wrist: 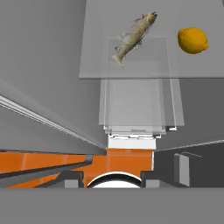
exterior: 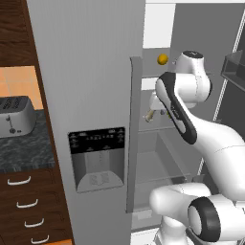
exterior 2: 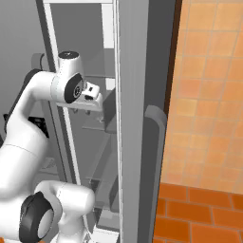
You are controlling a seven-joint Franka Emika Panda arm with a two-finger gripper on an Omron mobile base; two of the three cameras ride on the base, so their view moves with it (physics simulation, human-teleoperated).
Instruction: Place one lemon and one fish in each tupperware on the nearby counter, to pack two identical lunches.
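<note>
— Where are the fish and the lemon found?

— A fish (wrist: 133,37) is seen lying flat on a glass shelf (wrist: 96,52) straight ahead of the jaws, well apart from them in the hand view. A lemon (wrist: 192,40) is set on the same shelf, beside the fish towards its head end, and the two are not touching.

— And how are the jaws held?

— The gripper (exterior: 153,106) is held open, its fingers spread wide apart, and no grip on anything is seen. From the left base view a tan shape, taken to be the fish (exterior: 150,115), is seen just below the gripper. Whether it is touched cannot be told.

— Is anything else of the task seen near the jaws?

— A second lemon (exterior: 162,59) is seen above the gripper, on a higher shelf.

— What is found further out?

— The gripper is reached into an opened refrigerator (exterior: 158,158). A grey door with a dispenser panel (exterior: 97,158) is stood to the gripper's left. Beyond that door the counter (exterior: 24,153) is seen, dark and marbled, with a toaster (exterior: 16,117) on it. In the right base view an orange tiled wall (exterior 2: 209,118) is seen to the gripper's right.
</note>
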